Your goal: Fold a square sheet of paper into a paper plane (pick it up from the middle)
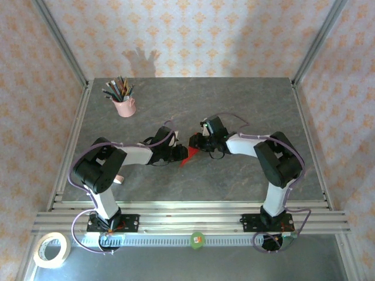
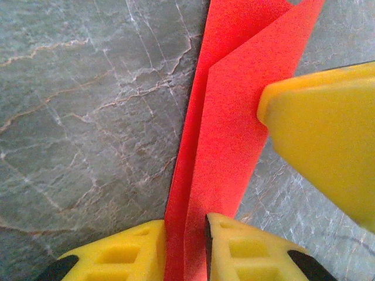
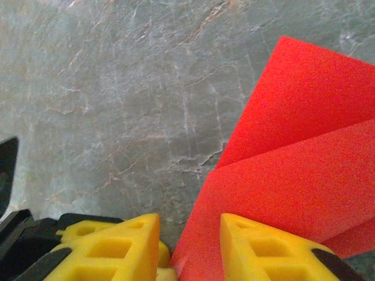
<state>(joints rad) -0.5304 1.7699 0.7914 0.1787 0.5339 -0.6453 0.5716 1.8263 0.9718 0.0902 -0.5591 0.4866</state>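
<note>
The paper plane (image 1: 186,157) is a bright red folded sheet, resting on the grey table between the two arms. In the left wrist view the paper plane (image 2: 228,117) runs as a long creased strip away from my left gripper (image 2: 184,221), whose yellow fingers are part open around its near end. A yellow finger (image 2: 328,146) of the right gripper reaches in beside the strip. In the right wrist view the paper plane (image 3: 293,175) fans out to the right. My right gripper (image 3: 187,219) straddles its edge, open, with a gap left of the paper. Seen from above, the left gripper (image 1: 179,153) and right gripper (image 1: 197,144) nearly touch.
A pink cup (image 1: 124,106) full of pencils stands at the back left of the table (image 1: 246,105). A tape roll (image 1: 51,249) and a small green object (image 1: 197,239) lie by the front rail. Metal frame posts border both sides.
</note>
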